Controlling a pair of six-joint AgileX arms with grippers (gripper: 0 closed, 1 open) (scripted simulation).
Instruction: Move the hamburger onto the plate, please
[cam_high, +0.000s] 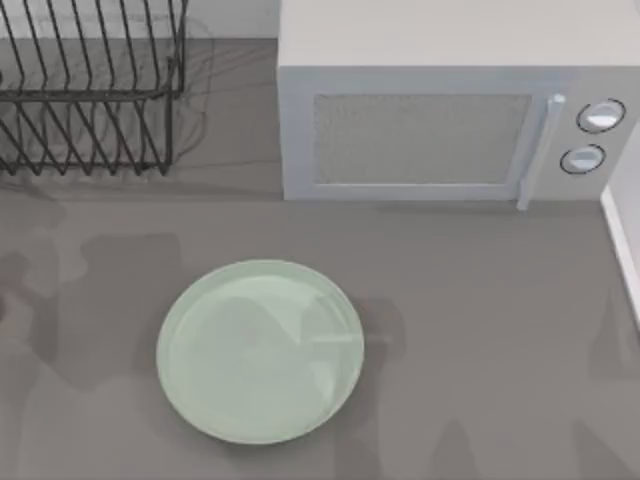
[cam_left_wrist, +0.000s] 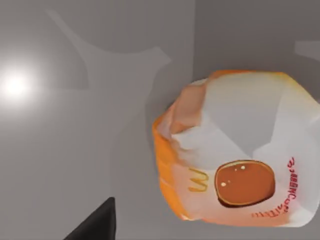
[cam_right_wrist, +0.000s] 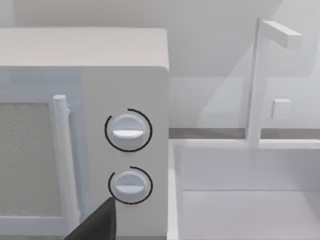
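Note:
The hamburger (cam_left_wrist: 240, 150) lies on the grey table in the left wrist view, an orange-brown bun in white printed wrapping. A dark part of my left gripper (cam_left_wrist: 95, 225) shows beside it, apart from it and not touching. The plate (cam_high: 260, 350), a large pale mint-green dish, sits at the table's front centre-left in the top view with nothing on it. A dark part of my right gripper (cam_right_wrist: 97, 222) shows in the right wrist view, facing the microwave's two knobs (cam_right_wrist: 128, 131).
A white microwave (cam_high: 420, 120) with its door shut stands at the back centre-right. A black wire dish rack (cam_high: 90, 90) is at the back left. A white sink (cam_right_wrist: 250, 190) with a faucet (cam_right_wrist: 260, 80) lies right of the microwave.

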